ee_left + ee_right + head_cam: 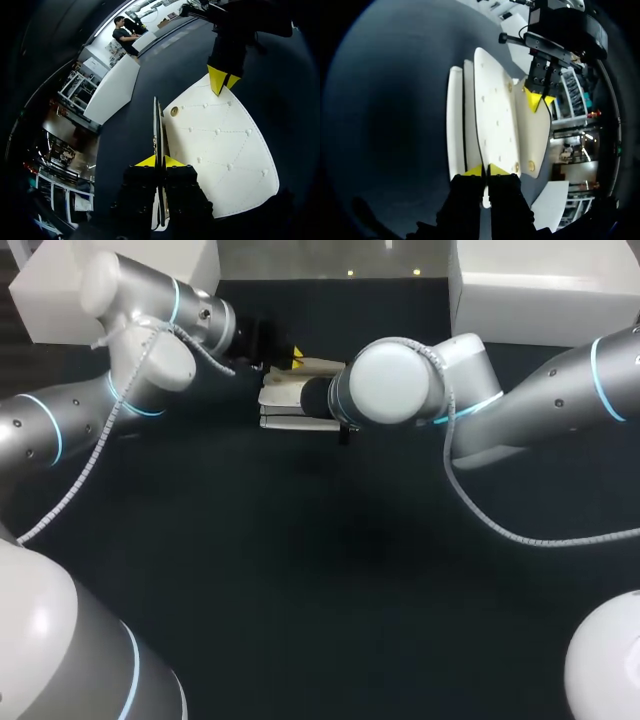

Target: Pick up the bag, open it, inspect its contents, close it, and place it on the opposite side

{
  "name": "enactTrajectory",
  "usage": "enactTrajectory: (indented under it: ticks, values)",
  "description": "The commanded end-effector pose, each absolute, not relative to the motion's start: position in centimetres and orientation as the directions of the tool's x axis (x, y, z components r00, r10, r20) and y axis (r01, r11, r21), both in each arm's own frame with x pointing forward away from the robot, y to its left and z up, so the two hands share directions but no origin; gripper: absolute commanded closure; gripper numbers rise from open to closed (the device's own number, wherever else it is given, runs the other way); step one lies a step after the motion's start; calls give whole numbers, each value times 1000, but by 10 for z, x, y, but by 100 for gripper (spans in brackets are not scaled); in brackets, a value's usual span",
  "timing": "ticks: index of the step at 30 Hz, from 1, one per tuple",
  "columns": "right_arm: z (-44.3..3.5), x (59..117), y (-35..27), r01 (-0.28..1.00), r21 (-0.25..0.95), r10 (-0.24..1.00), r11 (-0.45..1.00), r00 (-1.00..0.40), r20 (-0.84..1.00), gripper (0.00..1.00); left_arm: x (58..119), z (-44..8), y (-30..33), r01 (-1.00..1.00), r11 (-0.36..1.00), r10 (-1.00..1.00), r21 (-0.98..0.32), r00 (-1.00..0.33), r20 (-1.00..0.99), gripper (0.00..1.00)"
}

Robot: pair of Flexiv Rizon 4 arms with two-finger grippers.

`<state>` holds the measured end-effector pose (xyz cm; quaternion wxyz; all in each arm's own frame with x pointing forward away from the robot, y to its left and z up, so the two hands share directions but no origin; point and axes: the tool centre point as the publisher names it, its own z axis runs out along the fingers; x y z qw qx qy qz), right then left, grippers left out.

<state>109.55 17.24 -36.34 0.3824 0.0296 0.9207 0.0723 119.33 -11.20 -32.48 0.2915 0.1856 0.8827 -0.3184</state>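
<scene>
A white studded bag (288, 400) stands upright at the back middle of the dark table. My left gripper (296, 357) comes in from the left, its yellow tips at the bag's rear edge. In the left wrist view that gripper (159, 161) is shut on a thin white panel edge, and the flap (220, 150) with a gold snap (174, 111) spreads beside it. My right gripper (220, 82) holds the flap's far edge. In its own view the right gripper (486, 170) is shut on a white panel (495, 115), with the left gripper (538, 97) ahead of it.
The right arm's wrist (390, 385) covers the bag's right end in the head view. White blocks stand at the back right (540, 285) and back left (55, 290). Bare dark table (320, 570) stretches in front of the bag.
</scene>
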Motion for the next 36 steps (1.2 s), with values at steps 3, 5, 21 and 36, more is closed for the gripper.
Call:
enactTrajectory:
  ticks: [3,5,21,36]
  values:
    - [-366,1095,173,-1,158,112,987,-701,-704,100,1177,-337,-110,552,707,113,-441,-705,-701,100]
    - [-366,1095,173,-1,158,112,987,-701,-704,100,1172,-339,-109,554,705,97,-442,-694,-714,100]
    - [-366,1095,173,-1,158,112,987,-701,-704,100,1168,-342,-108,542,711,82,-448,-697,-712,100]
    - [-366,1095,173,-1,158,112,987,-701,-704,100,1159,-352,-107,566,694,137,-444,-710,-691,100]
